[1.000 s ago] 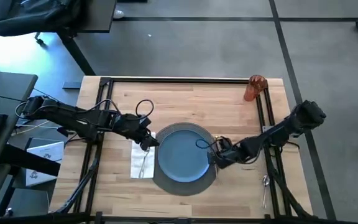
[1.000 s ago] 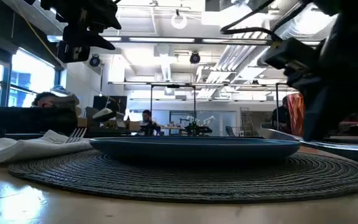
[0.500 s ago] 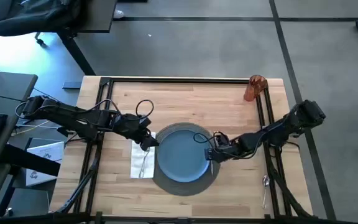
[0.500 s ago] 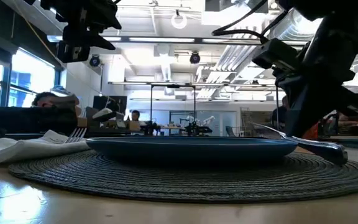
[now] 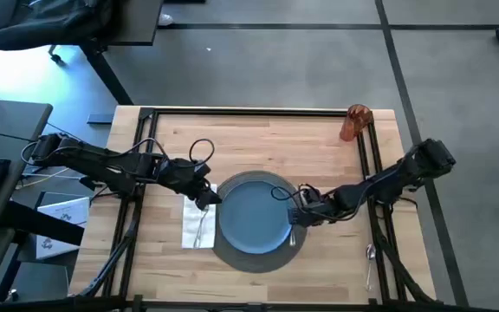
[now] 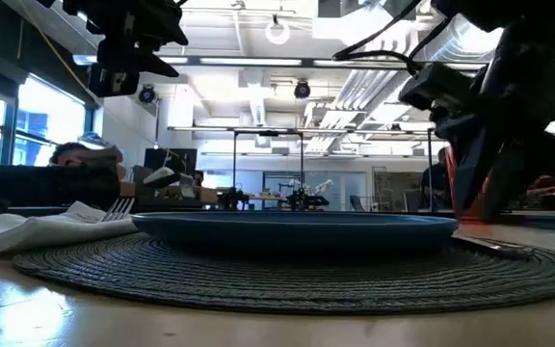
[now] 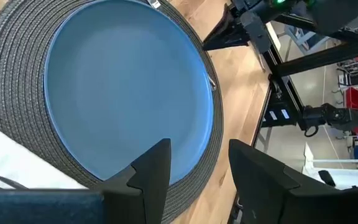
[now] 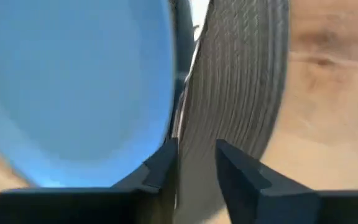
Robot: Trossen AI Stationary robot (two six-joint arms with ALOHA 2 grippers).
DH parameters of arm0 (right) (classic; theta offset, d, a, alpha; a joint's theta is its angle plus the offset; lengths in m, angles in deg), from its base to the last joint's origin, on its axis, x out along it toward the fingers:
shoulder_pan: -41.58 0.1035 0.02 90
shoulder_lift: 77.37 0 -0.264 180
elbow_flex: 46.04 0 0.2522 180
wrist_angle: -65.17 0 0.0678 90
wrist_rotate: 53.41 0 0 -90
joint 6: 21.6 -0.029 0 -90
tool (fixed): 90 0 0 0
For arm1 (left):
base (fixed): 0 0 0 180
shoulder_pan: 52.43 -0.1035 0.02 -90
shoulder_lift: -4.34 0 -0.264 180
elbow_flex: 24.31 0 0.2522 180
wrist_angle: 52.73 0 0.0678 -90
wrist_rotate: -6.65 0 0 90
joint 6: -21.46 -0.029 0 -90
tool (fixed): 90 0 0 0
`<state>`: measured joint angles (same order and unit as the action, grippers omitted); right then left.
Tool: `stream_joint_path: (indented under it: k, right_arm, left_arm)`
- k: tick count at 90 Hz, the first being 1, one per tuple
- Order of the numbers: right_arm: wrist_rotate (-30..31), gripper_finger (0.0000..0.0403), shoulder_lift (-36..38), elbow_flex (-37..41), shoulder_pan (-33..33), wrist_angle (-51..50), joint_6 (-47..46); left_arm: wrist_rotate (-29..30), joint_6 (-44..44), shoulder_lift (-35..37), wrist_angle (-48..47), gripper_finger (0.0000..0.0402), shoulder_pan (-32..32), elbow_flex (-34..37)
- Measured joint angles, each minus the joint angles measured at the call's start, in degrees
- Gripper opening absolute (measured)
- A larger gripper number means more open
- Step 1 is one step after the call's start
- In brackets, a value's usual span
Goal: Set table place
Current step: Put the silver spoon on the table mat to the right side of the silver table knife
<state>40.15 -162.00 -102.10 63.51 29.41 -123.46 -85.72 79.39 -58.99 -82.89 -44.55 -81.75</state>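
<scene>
The knife (image 5: pixel 294 234) lies on the grey mat (image 5: pixel 294 249), just beside the right edge of the blue plate (image 5: pixel 254 216), its length running along the plate's rim. The right gripper (image 5: pixel 296 218) is low over the knife's far end; the right wrist view shows its two fingers (image 8: pixel 160 168) parted by a narrow gap with the thin blade (image 8: pixel 178 127) running out between them along the seam of plate and mat, but whether they pinch it or only straddle it cannot be told.

Across the plate from that gripper, the left gripper (image 5: pixel 204 199) hangs above the white napkin (image 5: pixel 197 224), fingers (image 7: pixel 154 171) apart and empty. A fork (image 5: pixel 199 229) lies on the napkin below it, at the mat's left edge.

Well away from the right gripper, toward the far right corner of the table (image 5: pixel 258 139), stands the orange cup (image 5: pixel 353 122) by a black rail (image 5: pixel 372 160). A spoon (image 5: pixel 370 260) lies near the table's right edge, in front of the right arm.
</scene>
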Motion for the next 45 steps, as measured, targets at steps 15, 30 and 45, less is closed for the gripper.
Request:
stream_joint_path:
  k: [15, 30, 45]
  right_arm:
    - [-8.73, 0.0150, 4.06, -0.07, 7.41, -4.97, -8.12]
    - [-17.88, 0.0155, 3.24, -0.07, 19.11, -8.91, -21.16]
    - [-23.59, 0.0130, 1.96, -0.07, 26.89, -10.20, -30.89]
  left_arm:
    - [0.00, 0.00, 0.00, 0.00, 0.0146, 0.01, 0.00]
    - [0.02, -0.11, 0.00, 0.04, 0.0146, 0.01, 0.00]
    - [0.06, -1.03, 0.00, 0.08, 0.0146, 0.00, 0.00]
